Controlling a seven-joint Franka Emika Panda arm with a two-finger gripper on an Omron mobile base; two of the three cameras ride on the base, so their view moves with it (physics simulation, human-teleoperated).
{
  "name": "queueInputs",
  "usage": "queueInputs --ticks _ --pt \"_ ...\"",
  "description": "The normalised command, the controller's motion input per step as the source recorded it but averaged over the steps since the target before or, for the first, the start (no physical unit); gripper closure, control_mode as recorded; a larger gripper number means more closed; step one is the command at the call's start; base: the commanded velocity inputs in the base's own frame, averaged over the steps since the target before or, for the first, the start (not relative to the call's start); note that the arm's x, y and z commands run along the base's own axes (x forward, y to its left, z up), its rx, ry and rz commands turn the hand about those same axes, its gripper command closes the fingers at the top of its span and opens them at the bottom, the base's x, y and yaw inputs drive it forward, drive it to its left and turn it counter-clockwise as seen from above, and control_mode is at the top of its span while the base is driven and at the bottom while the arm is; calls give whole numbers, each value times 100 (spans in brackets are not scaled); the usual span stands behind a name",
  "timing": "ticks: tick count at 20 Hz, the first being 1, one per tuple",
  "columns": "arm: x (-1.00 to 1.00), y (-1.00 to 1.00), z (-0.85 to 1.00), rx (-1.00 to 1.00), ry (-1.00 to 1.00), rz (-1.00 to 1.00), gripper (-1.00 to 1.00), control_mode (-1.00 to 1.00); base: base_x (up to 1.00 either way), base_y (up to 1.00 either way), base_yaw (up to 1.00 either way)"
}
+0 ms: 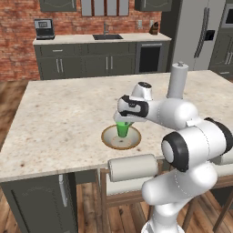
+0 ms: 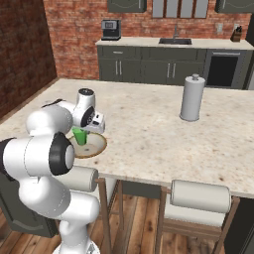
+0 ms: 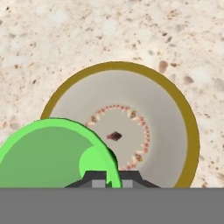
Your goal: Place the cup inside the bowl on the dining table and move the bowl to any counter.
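Clamped on the rim of the green cup [image 1: 122, 129], the end effector [image 1: 124, 122] holds it over the bowl [image 1: 112, 141] at centre frame in the left base view. That bowl sits on the speckled bench [image 1: 59, 113] near its lower edge, bare stone all around; a paper towel roll [image 2: 192, 97] stands well apart.

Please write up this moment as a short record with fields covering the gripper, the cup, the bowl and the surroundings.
gripper: gripper shut on the rim of the cup, above the bowl
cup: green cup held upright over the inside of the bowl; whether its base touches cannot be told
bowl: bowl on the dining table, near the edge by the robot
counter: counter against the brick wall, with a sink
other: paper towel roll standing on the dining table
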Motion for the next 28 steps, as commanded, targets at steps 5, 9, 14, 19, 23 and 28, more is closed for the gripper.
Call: queueInputs --ticks 5,9,14,19,23,28 --pt "0 0 -16 0 0 0 100 -100 0 0 0" --pt "0 0 -18 0 0 0 100 -100 0 0 0" --pt "0 0 -19 0 0 0 100 -100 0 0 0" --pt "0 0 -16 0 0 0 100 -100 0 0 0" --pt "0 0 -10 0 0 0 100 -100 0 0 0" --pt "0 0 -10 0 0 0 100 -100 0 0 0"
